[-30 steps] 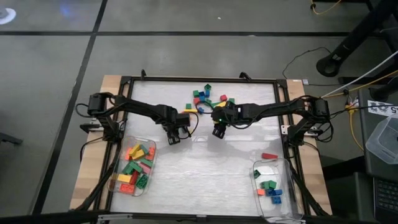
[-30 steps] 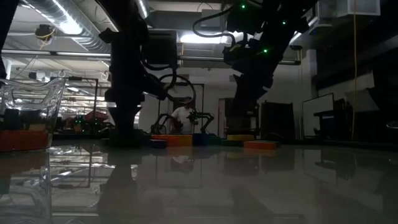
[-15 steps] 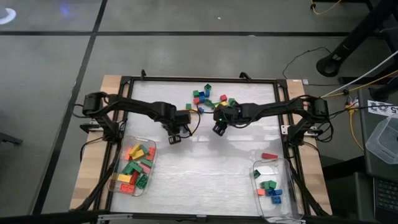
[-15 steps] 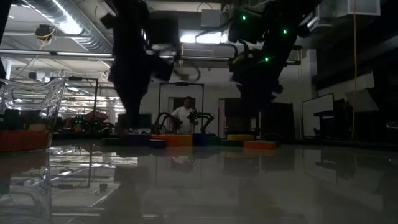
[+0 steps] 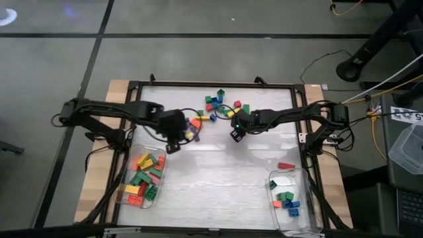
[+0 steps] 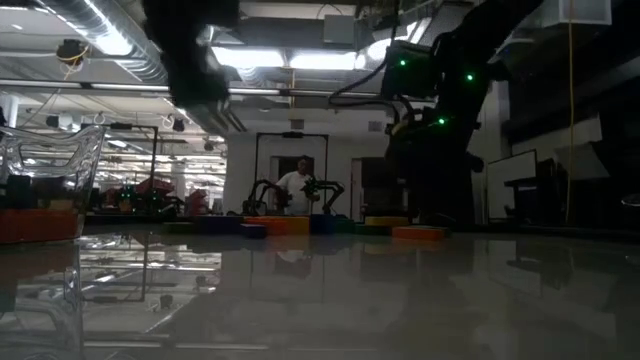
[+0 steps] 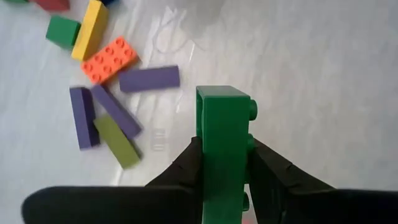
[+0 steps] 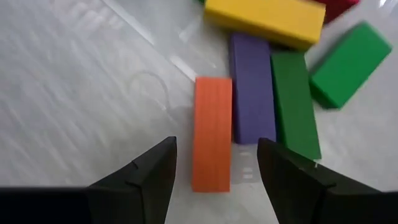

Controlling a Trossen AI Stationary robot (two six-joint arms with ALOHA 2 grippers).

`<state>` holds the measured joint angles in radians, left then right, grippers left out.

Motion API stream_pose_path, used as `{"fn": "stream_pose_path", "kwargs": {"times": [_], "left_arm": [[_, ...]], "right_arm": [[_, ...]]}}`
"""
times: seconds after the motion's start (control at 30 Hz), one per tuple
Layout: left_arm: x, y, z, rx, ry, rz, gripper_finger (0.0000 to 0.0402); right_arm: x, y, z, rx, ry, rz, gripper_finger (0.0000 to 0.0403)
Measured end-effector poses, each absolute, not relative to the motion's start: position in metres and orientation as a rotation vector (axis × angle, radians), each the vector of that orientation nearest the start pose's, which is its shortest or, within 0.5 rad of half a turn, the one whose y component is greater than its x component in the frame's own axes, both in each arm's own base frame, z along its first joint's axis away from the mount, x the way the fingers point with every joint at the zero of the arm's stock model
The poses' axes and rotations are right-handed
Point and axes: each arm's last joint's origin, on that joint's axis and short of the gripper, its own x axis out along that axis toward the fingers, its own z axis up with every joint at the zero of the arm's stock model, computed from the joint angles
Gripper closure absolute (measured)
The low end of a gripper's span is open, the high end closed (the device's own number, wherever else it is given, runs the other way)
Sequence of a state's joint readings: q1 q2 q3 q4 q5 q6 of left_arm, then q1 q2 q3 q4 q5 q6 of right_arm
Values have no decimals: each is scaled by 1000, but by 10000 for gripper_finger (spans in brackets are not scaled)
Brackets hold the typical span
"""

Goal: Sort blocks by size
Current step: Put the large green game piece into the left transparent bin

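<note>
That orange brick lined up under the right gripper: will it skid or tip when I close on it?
The orange brick lies flat on its long side, so it is unlikely to tip. The table looks glossy, so it could skid if one finger touches first. It looks like stiff plastic, so the right gripper, open astride it, should hold it without it flexing.

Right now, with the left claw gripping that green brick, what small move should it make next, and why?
Probably carry it toward the left tub. The left claw is shut on a long green brick lifted off the table, and that tub already holds long bricks, so it looks like the matching bin.
</note>
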<state>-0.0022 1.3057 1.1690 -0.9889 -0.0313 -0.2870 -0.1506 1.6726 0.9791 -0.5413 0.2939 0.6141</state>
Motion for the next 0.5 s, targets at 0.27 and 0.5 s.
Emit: {"fn": "stream_pose_path", "kwargs": {"times": [0.27, 0.5], "left_arm": [[191, -21, 320, -356, 1172, 210, 330], [166, -47, 323, -538, 1316, 134, 301]], "right_arm": [[292, -51, 151, 505, 1101, -724, 180], [291, -51, 145, 515, 1078, -712, 180]]}}
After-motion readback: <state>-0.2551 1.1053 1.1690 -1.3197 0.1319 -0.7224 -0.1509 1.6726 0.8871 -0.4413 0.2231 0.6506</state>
